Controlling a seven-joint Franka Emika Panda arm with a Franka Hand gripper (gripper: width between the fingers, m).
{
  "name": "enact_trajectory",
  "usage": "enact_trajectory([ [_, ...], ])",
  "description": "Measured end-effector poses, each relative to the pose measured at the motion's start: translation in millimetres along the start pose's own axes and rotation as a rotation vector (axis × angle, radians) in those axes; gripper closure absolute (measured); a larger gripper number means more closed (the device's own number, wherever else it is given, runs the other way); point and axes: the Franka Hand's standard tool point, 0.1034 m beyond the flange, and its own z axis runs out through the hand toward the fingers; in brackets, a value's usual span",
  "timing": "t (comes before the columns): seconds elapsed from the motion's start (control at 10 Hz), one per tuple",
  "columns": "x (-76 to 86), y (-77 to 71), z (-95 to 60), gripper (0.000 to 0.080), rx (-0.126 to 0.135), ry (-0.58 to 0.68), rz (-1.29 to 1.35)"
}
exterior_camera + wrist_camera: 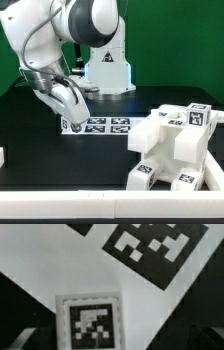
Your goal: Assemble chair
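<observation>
My gripper (72, 121) is low over the end of the marker board (105, 125) on the exterior view's left. In the wrist view a narrow white chair part with a tag (93, 324) lies between my fingers, which show only as dark shapes at the picture's lower corners, well apart from it. The jaws stand open and I see no contact with the part. A group of blocky white chair parts with tags (175, 145) sits at the exterior view's right, far from the gripper.
The white robot base (105, 68) stands behind the marker board. A small white piece (3, 157) shows at the exterior view's left edge. A white strip (60, 205) runs along the table's near edge. A green wall is behind.
</observation>
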Motion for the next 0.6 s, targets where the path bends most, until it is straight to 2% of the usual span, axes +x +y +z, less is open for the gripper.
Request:
enact_trajectory([
  [0.1, 0.0, 0.3, 0.3, 0.0173, -0.001, 0.000, 0.000],
  [0.2, 0.0, 0.4, 0.5, 0.0304, -0.001, -0.001, 0.000],
  [0.3, 0.0, 0.6, 0.7, 0.0304, -0.002, -0.001, 0.000],
  [0.4, 0.1, 0.5, 0.7, 0.0504, -0.001, -0.001, 0.000],
  [0.6, 0.2, -0.1, 0.2, 0.0515, 0.000, 0.000, -0.001],
])
